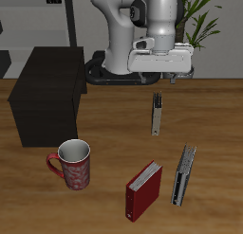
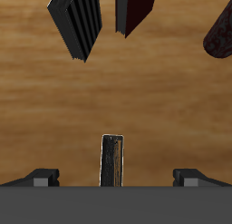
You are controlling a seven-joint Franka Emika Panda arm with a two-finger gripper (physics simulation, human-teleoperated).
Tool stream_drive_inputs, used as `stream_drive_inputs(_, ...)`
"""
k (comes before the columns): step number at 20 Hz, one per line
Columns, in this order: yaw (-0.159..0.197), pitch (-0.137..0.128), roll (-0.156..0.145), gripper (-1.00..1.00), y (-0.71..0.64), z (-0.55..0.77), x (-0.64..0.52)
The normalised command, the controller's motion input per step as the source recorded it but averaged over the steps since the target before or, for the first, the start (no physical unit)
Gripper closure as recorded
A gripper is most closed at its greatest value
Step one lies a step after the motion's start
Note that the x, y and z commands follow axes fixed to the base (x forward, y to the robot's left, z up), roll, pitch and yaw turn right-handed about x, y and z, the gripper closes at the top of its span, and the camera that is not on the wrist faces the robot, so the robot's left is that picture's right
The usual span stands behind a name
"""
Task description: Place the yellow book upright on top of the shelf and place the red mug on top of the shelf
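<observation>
Wood-grain table (image 1: 214,110) carries all items; a plant and dark shelving sit behind the robot's base.

Going across the exterior view from its left edge: the shelf (image 1: 46,96), a dark box-shaped cabinet, stands well back with nothing on its flat top. Nearer the table's front edge stands the red mug (image 1: 76,165), upright, handle turned away from the books. Next comes a red book (image 1: 144,190), on edge near the front. Farther back, about mid-table, the yellow book (image 1: 156,115) stands on edge, thin and free of its neighbours. Beyond the red book a grey book (image 1: 184,174) also stands on edge.

I have the gripper (image 1: 175,79) hovering above and slightly behind the yellow book, not touching it. In the wrist view the two fingertips (image 2: 43,177) are spread wide, with the yellow book (image 2: 111,160) roughly midway between them and clear table on either side.

Assessment: neither object is placed; the step in hand is taking hold of the yellow book. To do it well, I would keep the covers centred and square to the pads, come straight down so neither finger knocks the thin book over, and close on the flat covers high enough that it stays upright for the move to the shelf top.
</observation>
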Motion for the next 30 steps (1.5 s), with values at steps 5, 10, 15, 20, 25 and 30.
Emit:
stream_drive_inputs(5, 0.025, -0.050, 0.010, -1.00, 0.01, -0.17, 0.02)
stream_drive_inputs(10, 0.007, 0.019, 0.011, -1.00, -0.06, -0.12, 0.10)
stream_drive_inputs(15, -0.013, 0.007, -0.009, -1.00, -0.03, -0.13, 0.01)
stream_drive_inputs(20, -0.003, 0.013, 0.021, -1.00, 0.02, -0.19, -0.02)
stream_drive_inputs(25, 0.024, 0.003, -0.013, -1.00, 0.03, -0.36, 0.05)
stream_drive_inputs(30, 0.017, 0.018, 0.004, -1.00, 0.06, -0.19, 0.06)
